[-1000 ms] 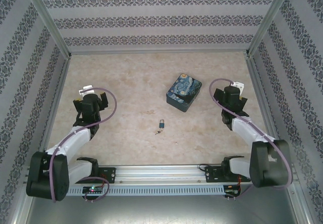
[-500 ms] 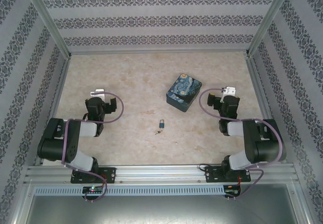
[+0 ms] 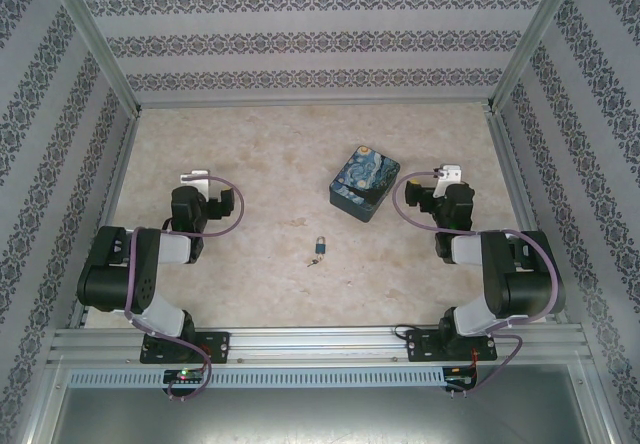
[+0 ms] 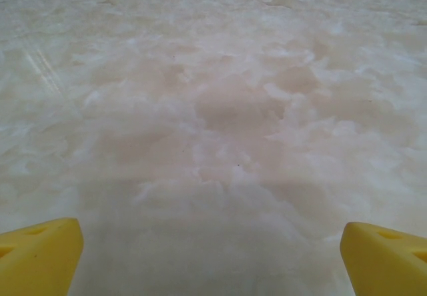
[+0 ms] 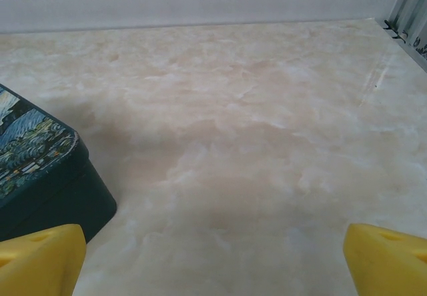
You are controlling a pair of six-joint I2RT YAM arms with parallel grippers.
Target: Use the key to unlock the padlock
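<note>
The padlock (image 3: 321, 246), tiny and teal-blue with a thin shackle, lies on the marbled table between the two arms. The small key (image 3: 314, 262) lies just in front of it. My left gripper (image 3: 200, 200) is well left of them, low over bare table. In the left wrist view its yellow fingertips (image 4: 40, 256) stand wide apart and the gripper (image 4: 212, 259) is open and empty. My right gripper (image 3: 447, 197) is right of the padlock, also open (image 5: 213, 263) with nothing between its fingers.
A dark-blue box (image 3: 364, 182) printed with a starry-night painting stands behind the padlock. Its corner (image 5: 33, 163) lies just left of my right gripper. Patterned walls (image 3: 300, 44) close in the table on three sides.
Both arms have swung their elbows forward over the table edge. Each gripper has shifted slightly inward and stayed open. Padlock, key and box have not moved.
</note>
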